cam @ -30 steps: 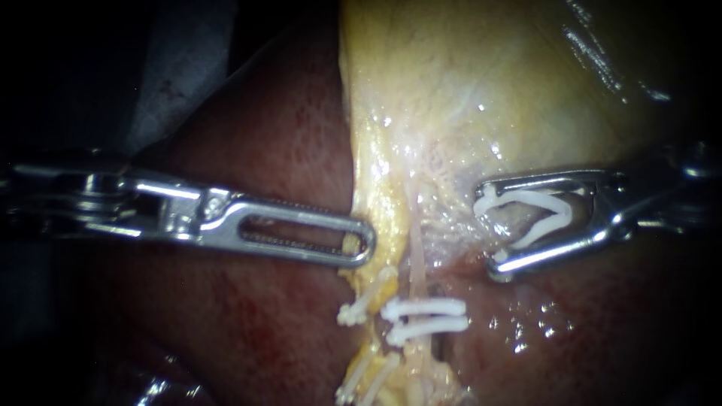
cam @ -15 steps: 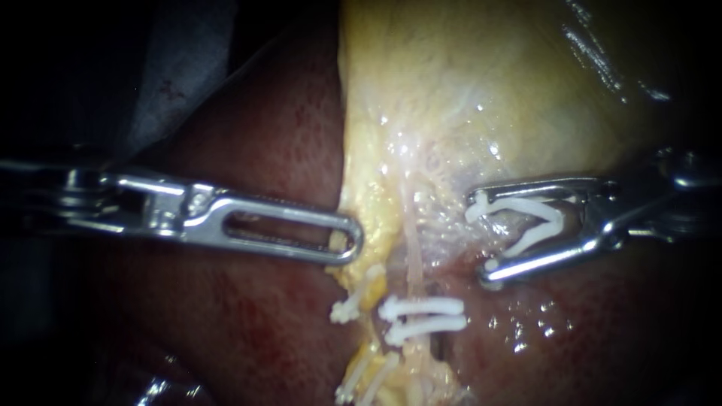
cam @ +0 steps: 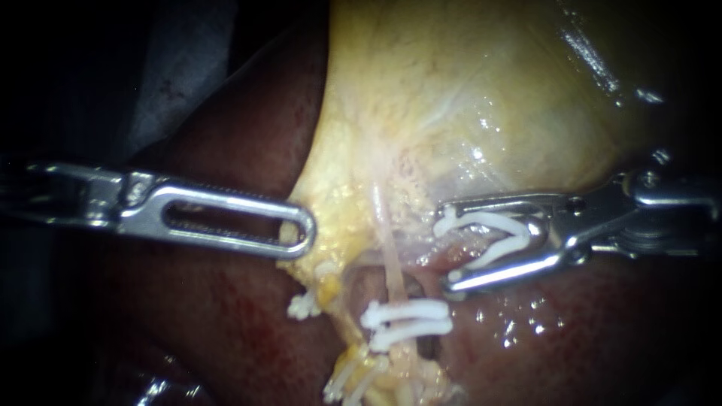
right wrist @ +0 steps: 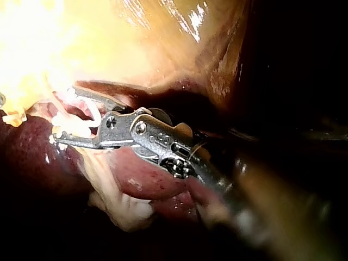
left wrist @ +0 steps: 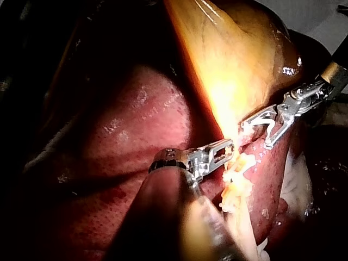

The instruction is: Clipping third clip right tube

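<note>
Close to the tissue, the endoscope shows the right tube (cam: pixel 389 259) as a thin pale strand running down from the gallbladder (cam: pixel 466 90). Two clips (cam: pixel 406 312) lie across it, one just below the other. The right instrument (cam: pixel 447 252) comes in beside it, its jaws wide apart with a loaded clip (cam: pixel 500 233) seated between them and touching both (so it is held, an open V). The clip's mouth faces the tube above the two clips, near but apart, and nothing is around the tube at that level. The left instrument (cam: pixel 299 234) has its jaws clamped on yellow tissue (cam: pixel 331 203) at the gallbladder's edge, apparently keeping it taut over the liver (cam: pixel 226 316).

From the left arm's camera, those jaws lie together on the yellow edge. The right instrument is ahead of them, its white clip open and short of the strand.

From the right arm's camera, the clip sits between parted jaws and points into glare, so whether the tips reach the tube cannot be told there.

Judging by this, two of the three clips are on. What remains is to slide the open clip over the tube, squeeze it closed and let go.
</note>
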You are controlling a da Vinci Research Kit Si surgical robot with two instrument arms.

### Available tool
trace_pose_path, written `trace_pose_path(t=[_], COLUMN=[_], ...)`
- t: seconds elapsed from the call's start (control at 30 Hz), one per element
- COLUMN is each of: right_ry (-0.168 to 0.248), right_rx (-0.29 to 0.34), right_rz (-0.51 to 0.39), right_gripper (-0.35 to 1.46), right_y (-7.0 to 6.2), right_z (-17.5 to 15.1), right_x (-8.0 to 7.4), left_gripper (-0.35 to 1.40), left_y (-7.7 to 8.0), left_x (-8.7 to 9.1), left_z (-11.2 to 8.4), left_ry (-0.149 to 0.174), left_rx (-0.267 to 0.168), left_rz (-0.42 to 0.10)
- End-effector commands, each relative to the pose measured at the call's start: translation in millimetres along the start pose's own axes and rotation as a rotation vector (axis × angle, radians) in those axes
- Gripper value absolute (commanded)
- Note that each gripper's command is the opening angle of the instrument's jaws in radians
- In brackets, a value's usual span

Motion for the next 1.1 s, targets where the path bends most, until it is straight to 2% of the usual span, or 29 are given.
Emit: trace_pose_path(t=[0.03,0.37,0.8,1.1], right_ry=[-0.003,-0.008,-0.011,-0.019], right_rx=[0.007,0.016,0.018,0.031], right_rz=[0.01,0.034,0.046,0.053], right_gripper=[0.55,0.54,0.54,0.54], right_y=[0.0,0.2,2.0,2.2], right_z=[0.2,1.8,3.4,5.6], right_x=[-0.1,-1.2,-2.8,-3.0], left_gripper=[-0.35,-0.35,-0.35,-0.35], left_y=[-0.1,-0.2,-0.4,-0.4], left_x=[0.0,0.0,0.0,0.0], left_z=[-0.1,-0.3,-0.4,-0.4], left_ry=[-0.002,-0.003,-0.003,-0.003], left_rx=[-0.002,0.001,0.001,0.001], left_rz=[-0.001,-0.001,-0.002,-0.002])
